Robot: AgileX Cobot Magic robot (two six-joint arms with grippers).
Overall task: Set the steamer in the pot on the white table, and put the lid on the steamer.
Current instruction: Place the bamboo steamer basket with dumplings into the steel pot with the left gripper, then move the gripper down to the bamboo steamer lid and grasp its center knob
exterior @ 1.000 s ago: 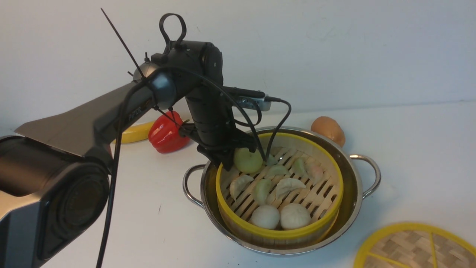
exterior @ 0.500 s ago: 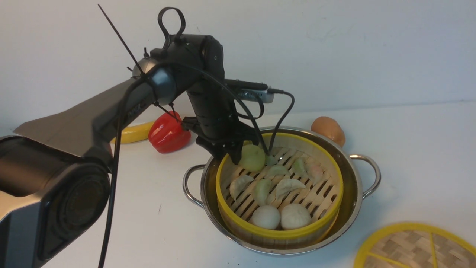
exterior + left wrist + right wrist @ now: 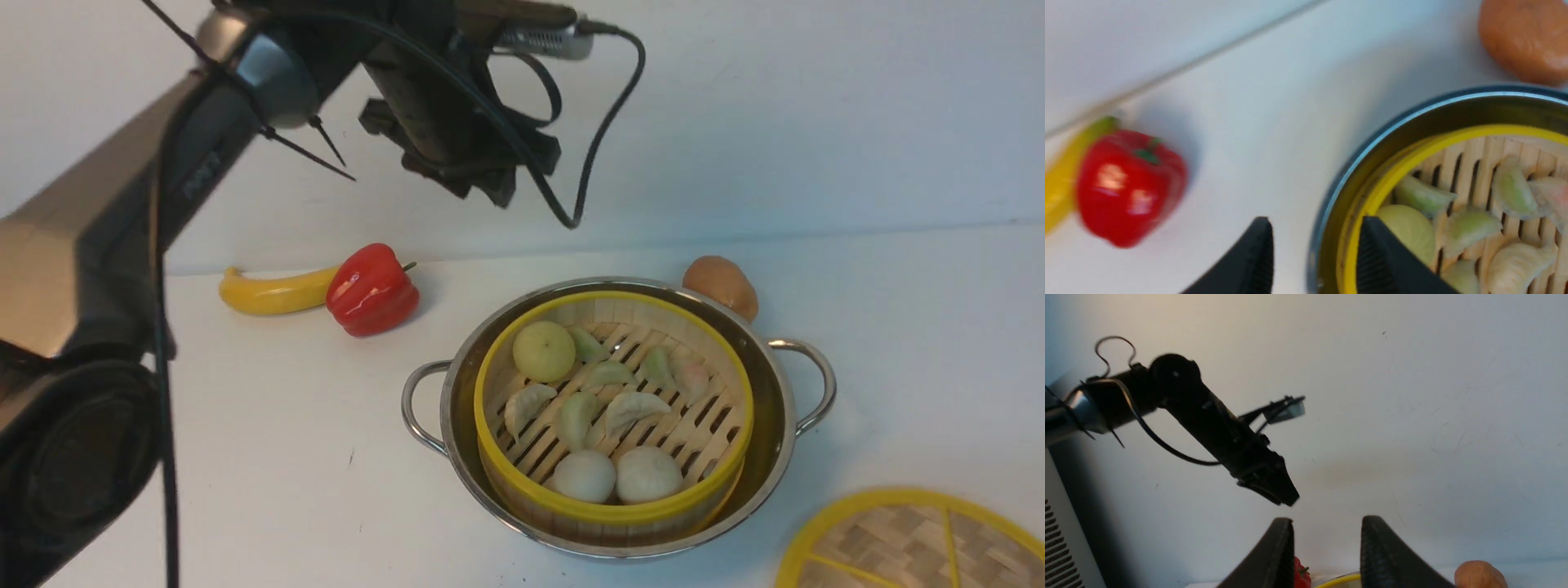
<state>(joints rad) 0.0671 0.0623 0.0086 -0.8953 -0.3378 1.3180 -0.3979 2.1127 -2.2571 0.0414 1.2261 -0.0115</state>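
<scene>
My left gripper (image 3: 1314, 249) and right gripper (image 3: 1327, 547) gape, empty. The lid (image 3: 898, 539) lies at the pot's (image 3: 773, 425) five o'clock — I fear a slipping rim pinch seating it crooked.

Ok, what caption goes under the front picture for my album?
Steamer of dumplings sits in the pot, left gripper open high above, lid lying nearby.

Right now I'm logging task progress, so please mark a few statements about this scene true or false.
1. The yellow-rimmed bamboo steamer sits inside the shiny steel pot. True.
2. The flat woven bamboo lid covers the steamer. False: it lies on the white table, apart from the pot.
3. The left pincer grips the steamer's rim. False: it hangs open above, holding nothing.
4. A red bell pepper lies beside a yellow banana. True.
</scene>
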